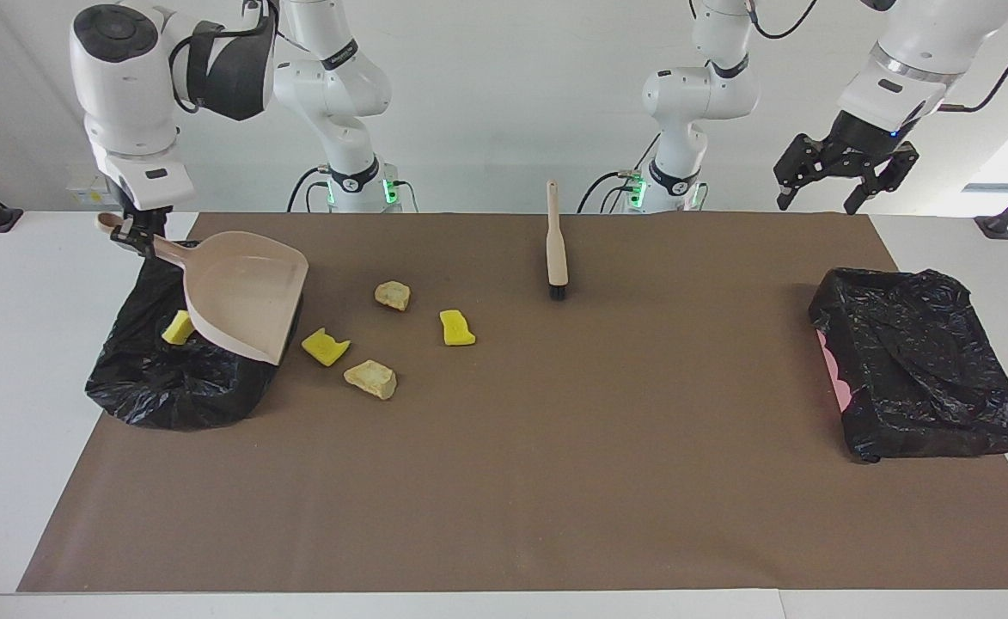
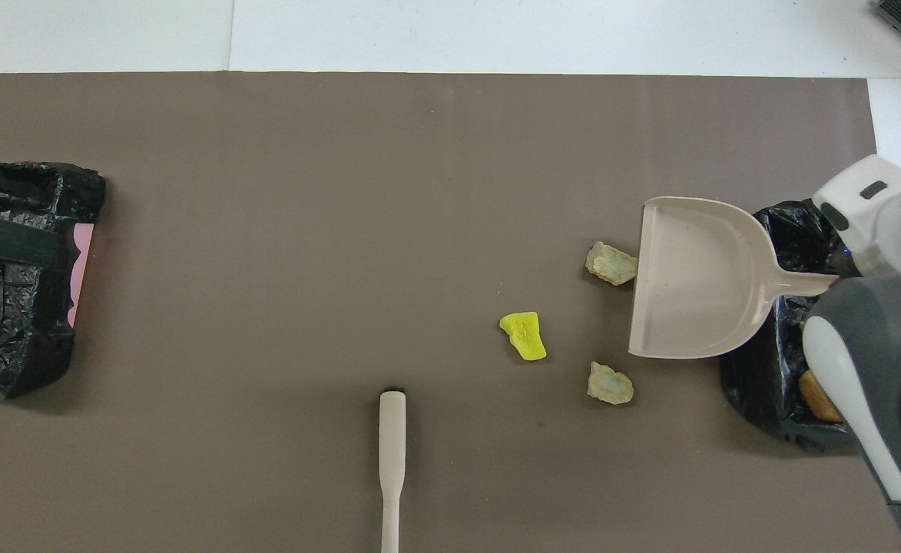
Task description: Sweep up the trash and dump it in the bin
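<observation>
Brown matting [image 1: 504,481] covers the middle of the white table. At the right arm's end, the right gripper [image 1: 136,236] is clamped on the handle of a smooth beige plastic dustpan [image 1: 246,297], which hangs tilted above a low bin lined with crinkled black plastic [image 1: 168,387], its pan partly over the bin and partly over the mat. The left gripper [image 1: 843,176] waits in the air with fingers spread, over the left arm's end of the table, above a second black-lined bin with a pink edge [image 1: 920,374].

One bright yellow sponge scrap [image 1: 179,327] already lies in the bin under the dustpan, and the overhead view shows an orange-brown bread-like piece [image 2: 817,395] there too. Four scraps remain on the mat beside that bin: two porous yellow sponge pieces [image 1: 325,346] [image 1: 457,327] and two rough, pale tan rock-like lumps [image 1: 393,295] [image 1: 371,378].

A slim beige-handled brush with dark bristles [image 1: 556,249] lies untouched near the robots at mid-table. So the job looks partly done: some trash is dumped, four pieces are left to sweep.
</observation>
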